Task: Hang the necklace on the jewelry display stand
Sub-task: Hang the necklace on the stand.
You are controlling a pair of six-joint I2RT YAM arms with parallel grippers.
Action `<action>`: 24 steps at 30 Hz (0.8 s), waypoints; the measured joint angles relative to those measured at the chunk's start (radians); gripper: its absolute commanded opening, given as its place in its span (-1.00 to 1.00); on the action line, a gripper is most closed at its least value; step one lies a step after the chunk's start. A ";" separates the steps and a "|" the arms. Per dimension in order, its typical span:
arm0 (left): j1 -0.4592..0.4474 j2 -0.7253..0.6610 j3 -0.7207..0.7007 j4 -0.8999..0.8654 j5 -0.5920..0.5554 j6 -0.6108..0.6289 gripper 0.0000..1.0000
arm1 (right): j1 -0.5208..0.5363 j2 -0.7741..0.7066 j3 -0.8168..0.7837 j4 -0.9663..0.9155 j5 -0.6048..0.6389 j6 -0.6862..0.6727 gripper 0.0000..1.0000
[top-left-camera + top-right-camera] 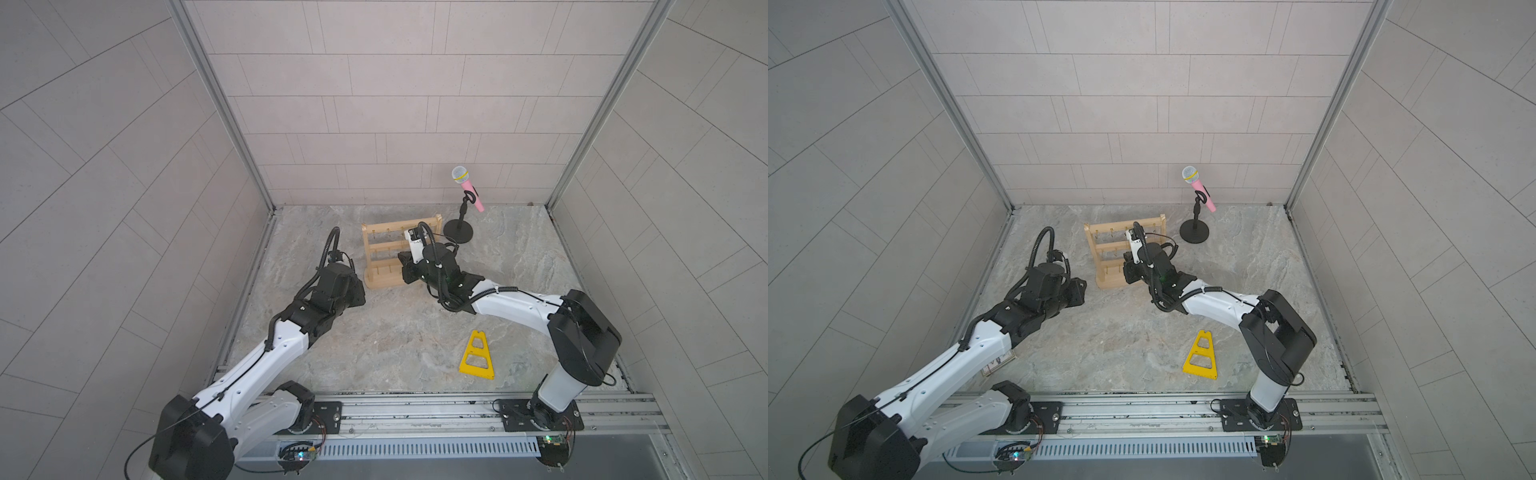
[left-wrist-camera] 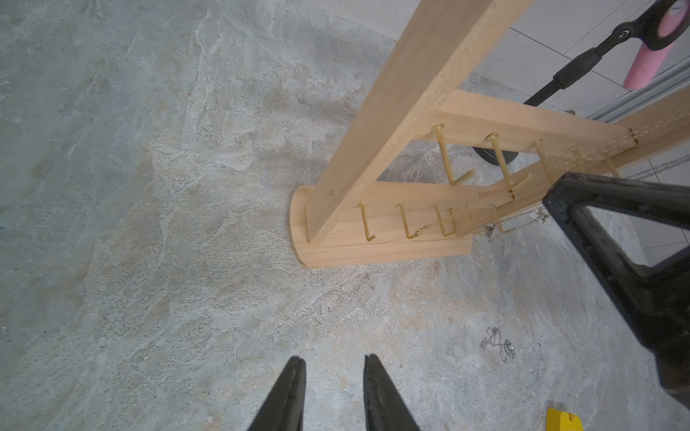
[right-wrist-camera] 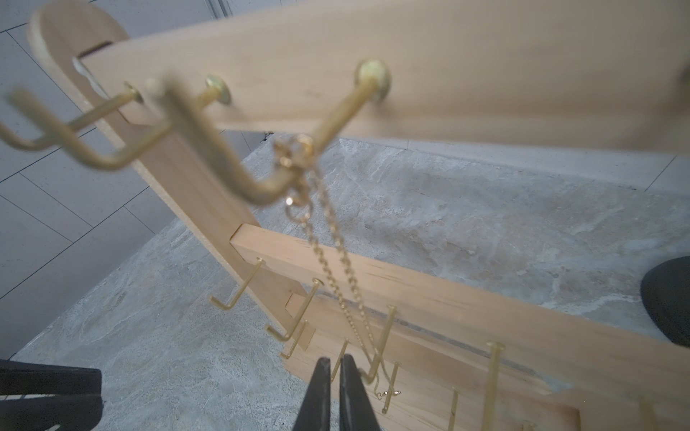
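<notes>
Easing the right gripper straight back suited the hooked necklace; its fingers sat nearly closed, empty; left gripper part-open, empty.

Both top views: high at the near edge, facing down over the whole grey marbled tabletop. Wrist views: close on the pale wooden hooked jewelry display stand, left from its left end, right at its top bar.

The jewelry display stand is showing pale wood with gold hooks. The necklace is gleaming gold.
</notes>
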 measured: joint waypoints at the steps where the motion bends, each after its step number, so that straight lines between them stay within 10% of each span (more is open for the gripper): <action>1: 0.001 0.000 0.000 0.000 0.000 0.000 -0.37 | 0.000 0.000 0.000 0.000 0.000 -0.001 -0.72; 24: 0.003 0.000 0.000 0.000 0.003 0.000 -0.37 | 0.000 -0.003 0.010 -0.022 -0.007 -0.013 -0.35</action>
